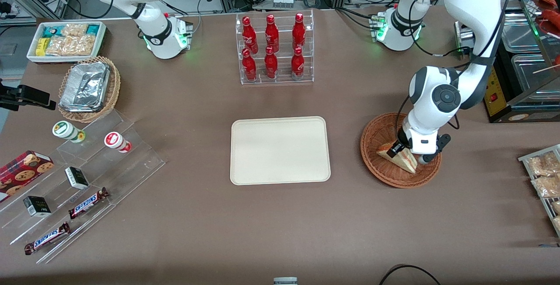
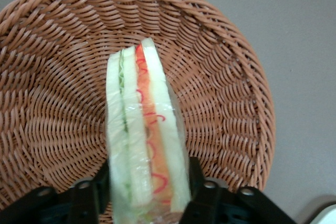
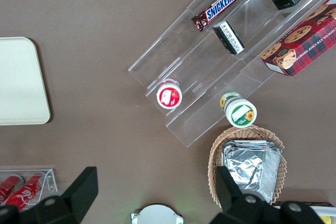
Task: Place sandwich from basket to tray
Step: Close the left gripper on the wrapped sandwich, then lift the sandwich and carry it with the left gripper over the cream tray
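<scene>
The sandwich [image 1: 400,158] is a plastic-wrapped white-bread wedge with orange-red and green filling, lying in the reddish-brown wicker basket [image 1: 376,138] toward the working arm's end of the table. My gripper [image 1: 404,153] is down in the basket, shut on the sandwich. In the left wrist view the black fingers [image 2: 195,178] press both flat sides of the sandwich [image 2: 144,129], its cut edge facing the camera over the basket [image 2: 58,103]. The cream-white tray [image 1: 280,150] lies bare at the table's middle, beside the basket.
A clear rack of red bottles [image 1: 274,49] stands farther from the front camera than the tray. Toward the parked arm's end are a foil-container basket [image 1: 87,88], a snack bin [image 1: 66,40] and acrylic steps with snacks [image 1: 78,184]. A snack rack [image 1: 544,180] sits at the working arm's edge.
</scene>
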{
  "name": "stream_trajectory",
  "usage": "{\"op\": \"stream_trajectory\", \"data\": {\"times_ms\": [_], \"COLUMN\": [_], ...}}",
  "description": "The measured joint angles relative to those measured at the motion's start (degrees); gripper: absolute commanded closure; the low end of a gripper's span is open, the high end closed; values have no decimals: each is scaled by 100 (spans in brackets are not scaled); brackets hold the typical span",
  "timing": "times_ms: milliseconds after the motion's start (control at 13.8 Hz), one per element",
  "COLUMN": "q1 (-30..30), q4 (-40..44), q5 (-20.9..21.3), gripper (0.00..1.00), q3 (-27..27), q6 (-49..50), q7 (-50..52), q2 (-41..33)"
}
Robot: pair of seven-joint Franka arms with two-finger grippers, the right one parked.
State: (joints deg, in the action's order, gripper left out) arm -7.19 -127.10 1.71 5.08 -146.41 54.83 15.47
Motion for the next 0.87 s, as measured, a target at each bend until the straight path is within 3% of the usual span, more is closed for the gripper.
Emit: {"op": "stream_trajectory", "data": {"times_ms": [145, 364, 582, 873], "q1": [0, 4, -9, -69], "q4": [129, 802, 1807, 2565], "q5": [19, 195, 215, 215], "gripper": [100, 100, 100, 100], "q3": [-1, 111, 745, 1745], "q6": [297, 1867, 3152, 3426], "q7": [0, -11, 1, 68], "q2": [-64, -456, -690, -420]}}
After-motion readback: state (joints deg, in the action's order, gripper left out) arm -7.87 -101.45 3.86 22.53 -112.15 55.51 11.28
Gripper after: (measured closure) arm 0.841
